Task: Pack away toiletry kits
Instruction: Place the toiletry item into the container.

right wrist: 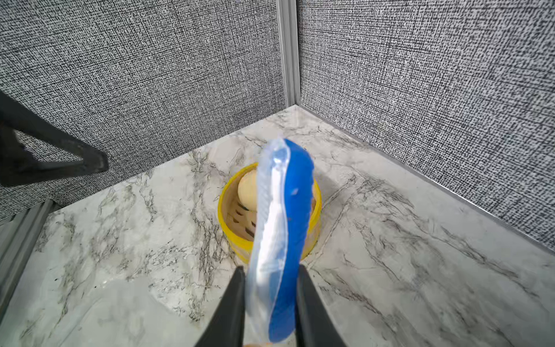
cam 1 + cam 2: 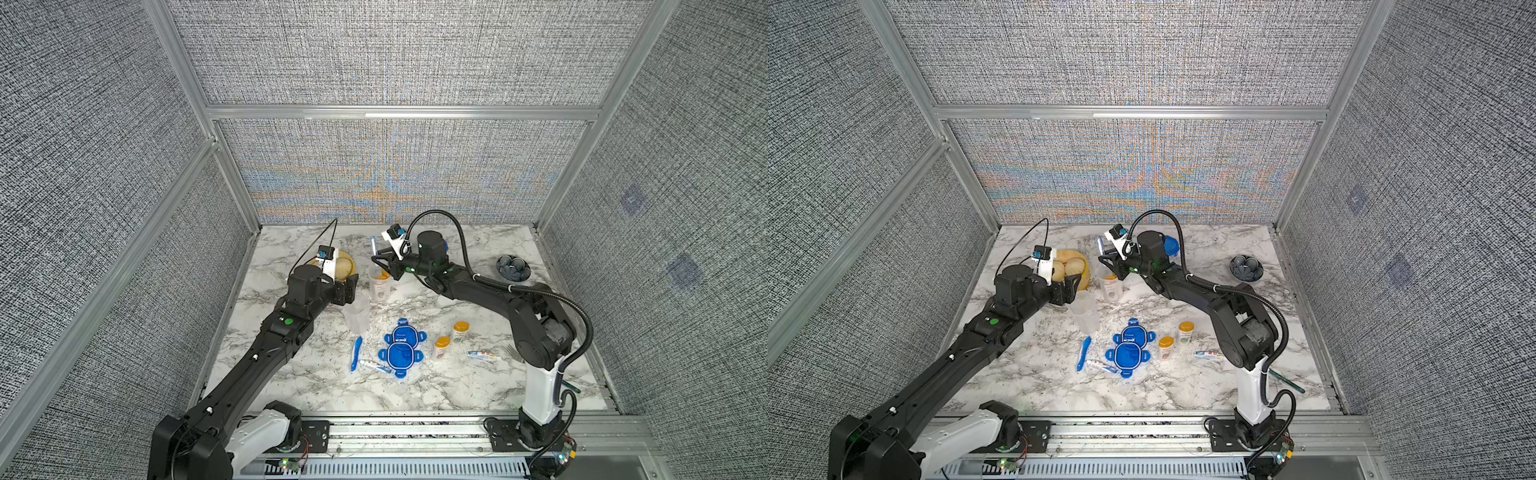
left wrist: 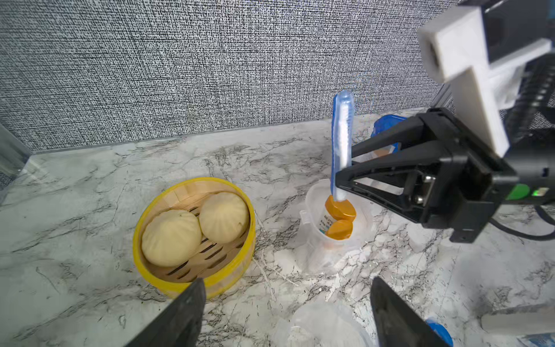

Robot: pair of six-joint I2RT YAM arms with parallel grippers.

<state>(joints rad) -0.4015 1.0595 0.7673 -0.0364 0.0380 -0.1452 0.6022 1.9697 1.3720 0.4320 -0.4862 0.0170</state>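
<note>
At the far middle of the white marbled surface [image 2: 415, 395], a blue toothbrush in a clear wrapper [image 3: 341, 144] stands almost upright over an open tall clear plastic tub [image 3: 315, 240]. Its lower end is at the tub's mouth, right by the orange cap of a small white bottle [image 3: 341, 208] already inside; whether the two touch cannot be told. The right tool [image 3: 345, 166] pinches the toothbrush low on its handle.

The step in hand looks like loading the brush into this tub. The next move calls for lowering it past the cap, then spreading the jaws so it drops in beside the bottle.

Just to the left and nearer, the left tool [image 3: 288, 282] hovers with its jaws spread wide and nothing between them, over a second, empty clear tub [image 2: 357, 313].

Nearer still lie the unpacked pieces:
- two overlapping blue clip lids [image 2: 401, 347]
- two standing orange-capped white bottles [image 2: 460, 331]
- a second blue toothbrush [image 2: 355, 353]
- two small toothpaste tubes [image 2: 376, 365]

A yellow bamboo steamer with two buns [image 3: 210, 181] sits at the far left, and a dark blue-grey bowl [image 2: 513, 267] at the far right.
</note>
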